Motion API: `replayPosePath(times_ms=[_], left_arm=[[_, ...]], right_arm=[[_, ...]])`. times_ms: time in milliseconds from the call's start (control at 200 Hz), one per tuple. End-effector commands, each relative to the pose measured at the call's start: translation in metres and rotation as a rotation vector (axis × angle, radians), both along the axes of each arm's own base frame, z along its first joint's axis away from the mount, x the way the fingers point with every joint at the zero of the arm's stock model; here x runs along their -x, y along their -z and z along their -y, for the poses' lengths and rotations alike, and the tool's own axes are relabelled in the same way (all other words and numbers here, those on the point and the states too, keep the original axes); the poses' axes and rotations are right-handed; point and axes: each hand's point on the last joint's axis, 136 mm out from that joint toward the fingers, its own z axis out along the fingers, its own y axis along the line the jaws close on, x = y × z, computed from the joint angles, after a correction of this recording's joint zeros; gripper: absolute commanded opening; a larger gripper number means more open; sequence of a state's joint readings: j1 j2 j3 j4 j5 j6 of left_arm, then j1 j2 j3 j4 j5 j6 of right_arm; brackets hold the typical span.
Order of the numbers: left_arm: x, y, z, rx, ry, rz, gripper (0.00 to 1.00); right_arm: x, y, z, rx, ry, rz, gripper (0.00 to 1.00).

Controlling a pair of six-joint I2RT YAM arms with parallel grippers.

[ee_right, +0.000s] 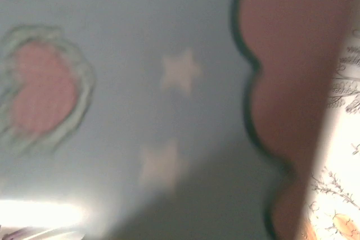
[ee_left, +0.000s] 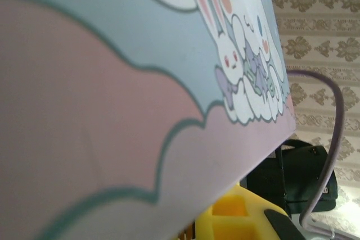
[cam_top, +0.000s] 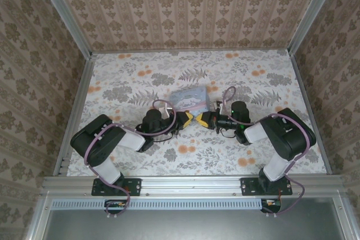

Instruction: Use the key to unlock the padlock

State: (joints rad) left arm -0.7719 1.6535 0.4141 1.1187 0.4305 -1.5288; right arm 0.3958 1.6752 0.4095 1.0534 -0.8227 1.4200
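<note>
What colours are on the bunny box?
The tin is pale blue and pink with white cartoon bunnies, clearest in the left wrist view.

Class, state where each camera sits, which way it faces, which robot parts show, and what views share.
Top external: above, behind the bases, facing down at table and cartoon tin; left arm, right arm show.
Left wrist: on its arm, close against the tin; a yellow pincer finger shows.
Right wrist: on its arm, close against the tin's starry face.
Shared: the tin.

Floral-print table (cam_top: 124, 82) with pastel cartoon tin (cam_top: 188, 100)
</note>
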Motion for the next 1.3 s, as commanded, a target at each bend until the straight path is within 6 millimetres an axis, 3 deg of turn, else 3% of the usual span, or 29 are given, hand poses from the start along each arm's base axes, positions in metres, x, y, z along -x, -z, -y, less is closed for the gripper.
replayPosePath(times_ms=[0,185,475,660,755,985,1255,1295], left_arm=[[0.046,-0.076,0.025,0.198,0.256,0.199,0.0],[0.046,-0.075,0.024,0.196,0.256,0.201,0.0],[0.046,-0.074,0.028,0.193,0.255,0.207,0.0],[0.052,-0.066,0.04,0.183,0.285,0.191,0.0],[0.056,-0.061,0.045,0.175,0.302,0.185,0.0],[0.057,-0.048,0.046,0.149,0.311,0.183,0.0],[0.046,-0.016,0.039,0.078,0.281,0.173,0.0],[0.043,-0.01,0.036,0.064,0.261,0.157,0.0]], right_arm=[[-0.002,0.002,-0.003,0.105,0.007,0.056,0.0],[0.001,0.0,0.014,0.315,-0.005,0.218,0.0],[-0.007,-0.004,-0.008,0.121,0.015,0.14,0.0],[-0.016,-0.008,-0.036,0.077,-0.006,0.134,0.0],[-0.023,-0.013,-0.036,0.014,0.011,0.127,0.0],[-0.035,-0.004,-0.03,-0.019,0.047,0.085,0.0],[-0.043,0.004,-0.027,-0.032,0.071,0.054,0.0],[-0.043,0.006,-0.024,-0.024,0.078,0.052,0.06]])
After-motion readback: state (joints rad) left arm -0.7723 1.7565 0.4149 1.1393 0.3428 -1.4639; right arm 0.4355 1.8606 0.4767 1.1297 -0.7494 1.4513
